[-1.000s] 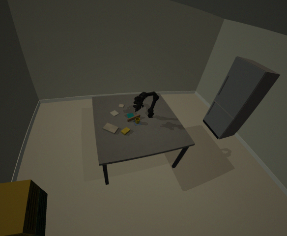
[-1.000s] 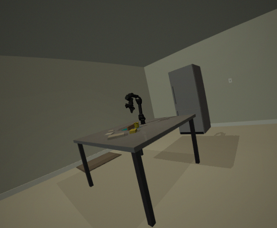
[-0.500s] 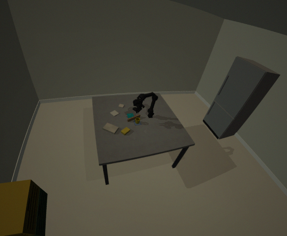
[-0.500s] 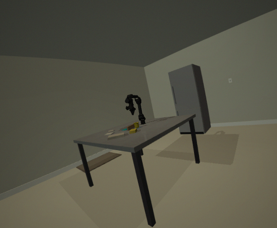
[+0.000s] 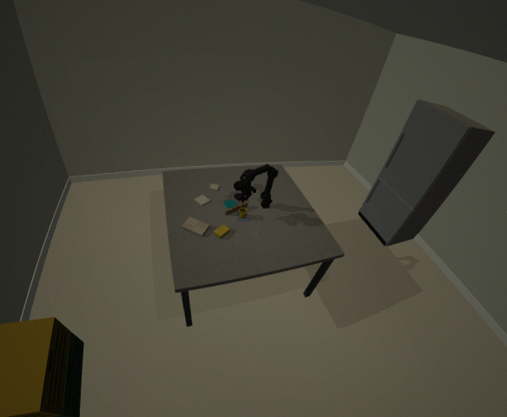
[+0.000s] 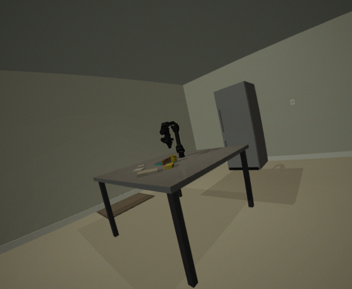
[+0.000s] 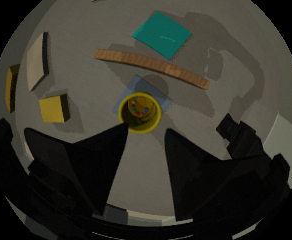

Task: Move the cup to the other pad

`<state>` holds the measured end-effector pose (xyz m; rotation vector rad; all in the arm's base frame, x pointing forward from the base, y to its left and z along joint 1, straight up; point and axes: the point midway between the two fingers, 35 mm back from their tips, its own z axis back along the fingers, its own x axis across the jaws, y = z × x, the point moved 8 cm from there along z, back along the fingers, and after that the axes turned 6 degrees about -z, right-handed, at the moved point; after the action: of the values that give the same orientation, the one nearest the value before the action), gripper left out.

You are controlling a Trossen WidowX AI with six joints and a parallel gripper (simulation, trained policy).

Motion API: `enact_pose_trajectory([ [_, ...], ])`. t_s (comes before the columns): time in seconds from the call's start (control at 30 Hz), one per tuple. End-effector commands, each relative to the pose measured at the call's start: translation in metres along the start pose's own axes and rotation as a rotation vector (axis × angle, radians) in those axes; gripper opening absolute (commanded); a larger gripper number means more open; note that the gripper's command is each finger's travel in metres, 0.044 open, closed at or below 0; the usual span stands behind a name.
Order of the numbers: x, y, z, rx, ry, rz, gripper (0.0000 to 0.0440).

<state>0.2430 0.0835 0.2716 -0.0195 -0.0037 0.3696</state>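
Observation:
The yellow cup [image 5: 243,213] [image 6: 173,158] [image 7: 152,122] stands upright on the blue pad [image 5: 246,219] [image 7: 131,88]. Several coloured marbles [image 7: 138,108] lie inside it. The teal pad [image 5: 230,203] [image 6: 158,164] [image 7: 162,35] lies bare on the far side of a brown wall. My gripper [image 7: 147,130] is partly open with nothing between its fingers. It hangs well above the table, pointing down, and the cup shows just beyond the gap between the fingertips in the wrist view.
The low brown wall [image 5: 235,208] [image 6: 166,161] [image 7: 151,64] stands between the two pads. A yellow block [image 5: 221,231] [image 6: 169,165] [image 7: 52,109] and a beige slab [image 5: 195,226] [image 6: 147,172] [image 7: 36,62] lie to one side. Two small pale blocks [image 5: 202,199] [image 5: 214,186] lie farther back.

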Motion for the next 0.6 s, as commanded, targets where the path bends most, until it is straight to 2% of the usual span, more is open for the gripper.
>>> enact_pose_trajectory([
  [0.0,-0.001,0.001,-0.008,-0.008,0.032,-0.017,0.0162],
  [0.57,-0.003,0.008,-0.05,-0.039,0.135,-0.066,0.0168],
])
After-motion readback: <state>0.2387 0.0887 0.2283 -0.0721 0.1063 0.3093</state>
